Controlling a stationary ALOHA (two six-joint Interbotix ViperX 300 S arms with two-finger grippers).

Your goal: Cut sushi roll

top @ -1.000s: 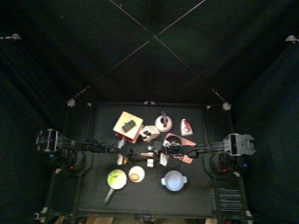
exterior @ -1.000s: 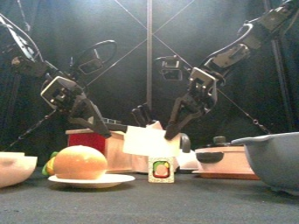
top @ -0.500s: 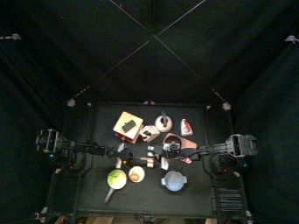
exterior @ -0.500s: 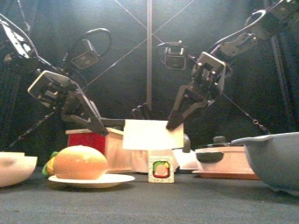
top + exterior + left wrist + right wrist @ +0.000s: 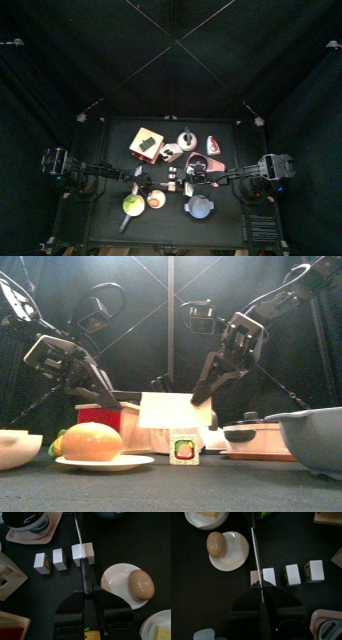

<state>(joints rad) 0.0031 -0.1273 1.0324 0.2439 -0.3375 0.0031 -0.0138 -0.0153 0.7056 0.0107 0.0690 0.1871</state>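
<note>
Count of four white sushi roll pieces in one row on the black table, near its middle: two standing singly with small gaps, two pressed almost together at the end of the row nearest the plate. One knife, seen edge-on from above as a thin pale line crossing the row exactly at the seam between the close pair; broad, pale and upright when seen from the front, low between the two arms. One white plate just beside the row, carrying one brown egg. One pale pot with a dark lid on one pink tray, on the far side of the row from the plate. One grey bowl large at the front edge on the right. Two arms, reaching in from opposite sides and sloping down to meet over the row. Left gripper pointing down and forward, jaws clamped on the knife's black handle. Right gripper facing it from the other side, jaws narrowed onto the thin back of the same blade, apparently pinching it
</note>
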